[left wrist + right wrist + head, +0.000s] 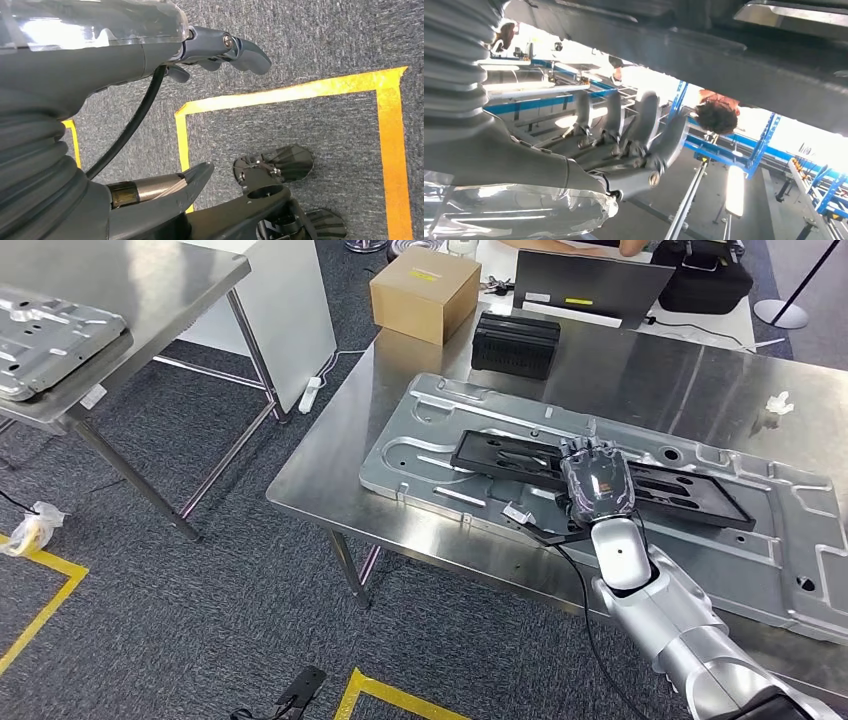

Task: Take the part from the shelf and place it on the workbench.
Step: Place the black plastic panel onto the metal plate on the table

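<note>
Black and flat, the part (600, 478) lies on the silver panel (800, 540) on the tabletop (330, 455) with the right hand (597, 485) lying open on it, so lifting away carelessly could drag it askew.

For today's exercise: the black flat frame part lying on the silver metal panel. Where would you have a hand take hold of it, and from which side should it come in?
Take the black frame part by its long near edge, coming from the robot's side, about where the right hand lies on it now. It is thin, flat and slotted, lying on the silver panel, so probably only an edge or slot gives fingers purchase.
</note>
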Motion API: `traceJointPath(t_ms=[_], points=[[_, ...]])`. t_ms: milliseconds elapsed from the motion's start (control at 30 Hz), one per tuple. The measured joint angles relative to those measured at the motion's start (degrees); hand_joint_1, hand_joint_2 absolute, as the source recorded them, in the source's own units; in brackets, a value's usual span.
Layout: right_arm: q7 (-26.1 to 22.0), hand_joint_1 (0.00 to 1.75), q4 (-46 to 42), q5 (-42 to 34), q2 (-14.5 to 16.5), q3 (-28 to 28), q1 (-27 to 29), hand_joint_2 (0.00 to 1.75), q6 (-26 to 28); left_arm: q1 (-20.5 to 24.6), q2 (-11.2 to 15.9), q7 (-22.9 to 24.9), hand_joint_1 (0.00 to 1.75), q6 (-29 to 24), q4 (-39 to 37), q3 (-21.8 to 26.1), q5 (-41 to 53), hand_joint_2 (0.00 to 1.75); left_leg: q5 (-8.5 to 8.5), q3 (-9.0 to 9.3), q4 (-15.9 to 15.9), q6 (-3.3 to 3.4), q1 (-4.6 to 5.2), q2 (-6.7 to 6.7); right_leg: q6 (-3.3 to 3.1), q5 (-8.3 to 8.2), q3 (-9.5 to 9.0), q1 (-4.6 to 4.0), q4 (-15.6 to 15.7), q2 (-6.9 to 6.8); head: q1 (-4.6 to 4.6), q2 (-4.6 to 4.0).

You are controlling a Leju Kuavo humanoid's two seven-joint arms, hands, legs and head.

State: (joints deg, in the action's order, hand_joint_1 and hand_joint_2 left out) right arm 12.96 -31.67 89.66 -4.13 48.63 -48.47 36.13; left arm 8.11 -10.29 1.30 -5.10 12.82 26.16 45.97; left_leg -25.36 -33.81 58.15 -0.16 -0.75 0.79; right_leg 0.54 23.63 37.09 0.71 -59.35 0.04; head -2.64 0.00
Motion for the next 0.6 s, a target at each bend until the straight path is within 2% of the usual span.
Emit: traceJointPath(t_ms=[600], points=[[-1.27, 0.00, 0.00, 0.01, 0.19, 0.00, 0.51, 0.00, -0.04, -0.52, 0.49, 0.71, 0.00, -0.15, -0.01, 0.07, -0.38, 1.75, 0.00, 0.01, 0.01, 0.00, 0.00, 0.00, 0.00, 0.00, -0.01, 0.00, 0.00, 0.00, -0.01, 0.00]])
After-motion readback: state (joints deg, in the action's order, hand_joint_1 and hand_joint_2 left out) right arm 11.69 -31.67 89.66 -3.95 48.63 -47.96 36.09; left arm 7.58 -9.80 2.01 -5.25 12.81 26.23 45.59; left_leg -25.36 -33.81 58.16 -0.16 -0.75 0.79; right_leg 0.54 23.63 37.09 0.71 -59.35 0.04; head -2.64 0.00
